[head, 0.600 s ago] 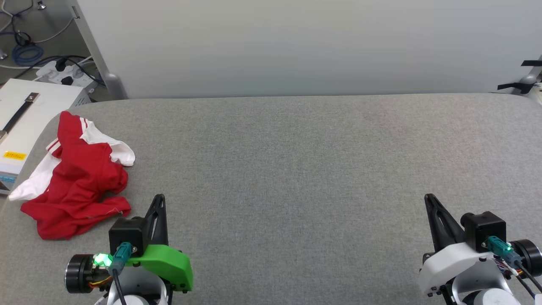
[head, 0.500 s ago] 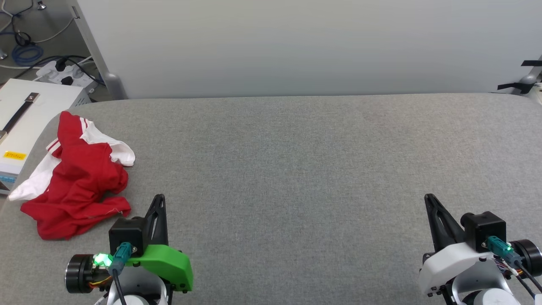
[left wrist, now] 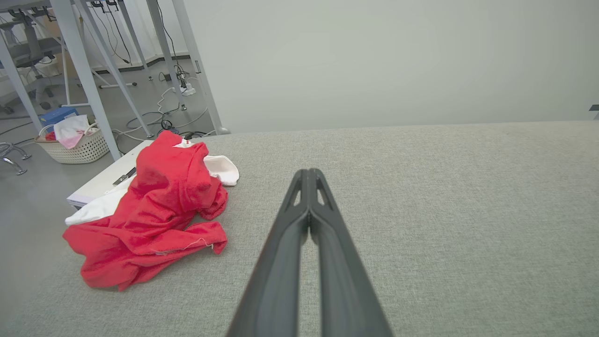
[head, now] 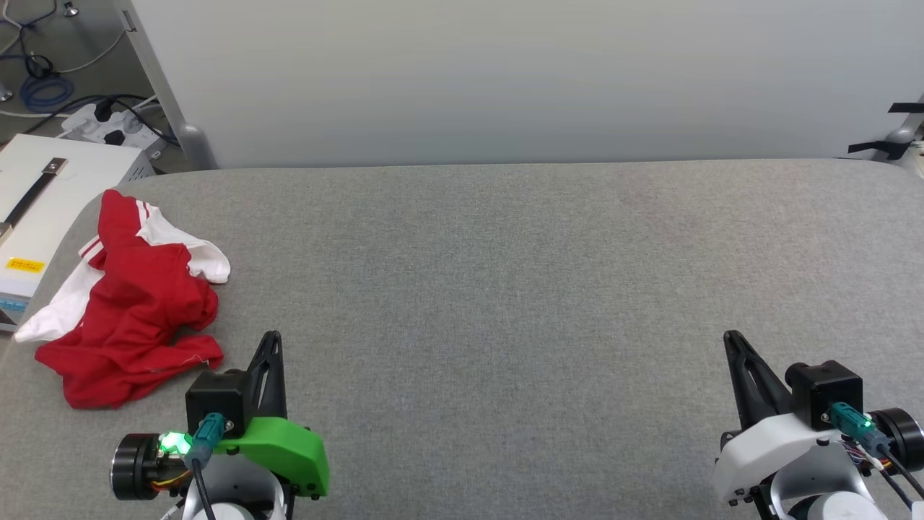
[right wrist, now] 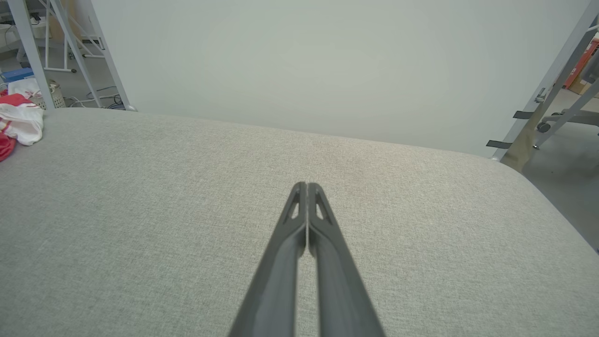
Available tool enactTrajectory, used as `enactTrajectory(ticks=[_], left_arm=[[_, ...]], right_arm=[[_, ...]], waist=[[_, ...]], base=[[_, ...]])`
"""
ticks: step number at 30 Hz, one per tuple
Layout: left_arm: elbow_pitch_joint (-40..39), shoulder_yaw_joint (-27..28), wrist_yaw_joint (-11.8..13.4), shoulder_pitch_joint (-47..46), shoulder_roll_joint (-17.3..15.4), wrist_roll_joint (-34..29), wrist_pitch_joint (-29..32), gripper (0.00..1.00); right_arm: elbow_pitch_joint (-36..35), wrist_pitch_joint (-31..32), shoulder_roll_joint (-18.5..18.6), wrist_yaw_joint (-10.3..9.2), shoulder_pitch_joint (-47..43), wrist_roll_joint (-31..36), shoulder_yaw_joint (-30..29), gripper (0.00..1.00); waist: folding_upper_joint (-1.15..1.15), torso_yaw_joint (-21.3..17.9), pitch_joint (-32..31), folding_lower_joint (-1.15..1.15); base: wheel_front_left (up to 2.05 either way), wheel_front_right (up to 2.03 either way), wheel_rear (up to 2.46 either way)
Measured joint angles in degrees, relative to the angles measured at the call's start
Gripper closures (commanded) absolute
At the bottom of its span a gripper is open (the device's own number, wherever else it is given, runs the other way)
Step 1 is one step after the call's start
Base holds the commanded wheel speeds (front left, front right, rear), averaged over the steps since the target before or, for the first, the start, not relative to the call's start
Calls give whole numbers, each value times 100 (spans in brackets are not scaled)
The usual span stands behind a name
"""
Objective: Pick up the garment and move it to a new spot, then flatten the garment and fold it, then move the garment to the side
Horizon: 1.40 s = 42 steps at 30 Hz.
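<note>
At the far left of the grey fabric-covered table [head: 505,289], the garment [head: 133,310] lies in a crumpled heap, close to the table's left edge and just ahead and to the left of the left gripper [head: 273,339]. The heap is longer than it is wide. In the head view its long axis runs from the far side of the table toward the robot, leaning slightly leftward at the far end. The far end shows red-and-white stripe trim, and the near end is a rumpled red hem. One white sleeve [head: 209,266] points right, toward the table's middle; the other [head: 47,318] trails left to the table's edge.

Both grippers hover low over the table near the robot, fingers pointing away from it. The left gripper's two dark fingers are pressed together along their tips, gripping nothing. The right gripper [head: 730,338] sits well apart at the lower right, its fingers likewise closed tip to tip and empty.

Beside the table's left edge stands a white box [head: 43,188] bearing a small yellow label [head: 25,265]; its print is too small to read.
</note>
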State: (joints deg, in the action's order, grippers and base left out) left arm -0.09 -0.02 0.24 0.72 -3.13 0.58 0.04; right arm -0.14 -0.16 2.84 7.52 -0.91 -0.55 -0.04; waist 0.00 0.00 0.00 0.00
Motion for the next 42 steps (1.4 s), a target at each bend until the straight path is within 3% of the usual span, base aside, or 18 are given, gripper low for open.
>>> enactTrajectory(ticks=[23, 24, 42], left_arm=[[0, 2, -1, 0, 0, 0, 0, 100], [0, 2, 0, 1, -1, 1, 0, 0], [-20, -60, 109, 3, -2, 25, -129, 0]], right_arm=[[0, 0, 0, 0, 0, 0, 1, 100], [0, 0, 0, 0, -2, -2, 1, 0], [-32, -119, -1, 0, -5, -119, -123, 0]], waist=[[0, 0, 0, 0], [0, 0, 0, 0], [0, 4, 14, 0]], base=[[0, 0, 0], [0, 0, 0], [0, 0, 0]])
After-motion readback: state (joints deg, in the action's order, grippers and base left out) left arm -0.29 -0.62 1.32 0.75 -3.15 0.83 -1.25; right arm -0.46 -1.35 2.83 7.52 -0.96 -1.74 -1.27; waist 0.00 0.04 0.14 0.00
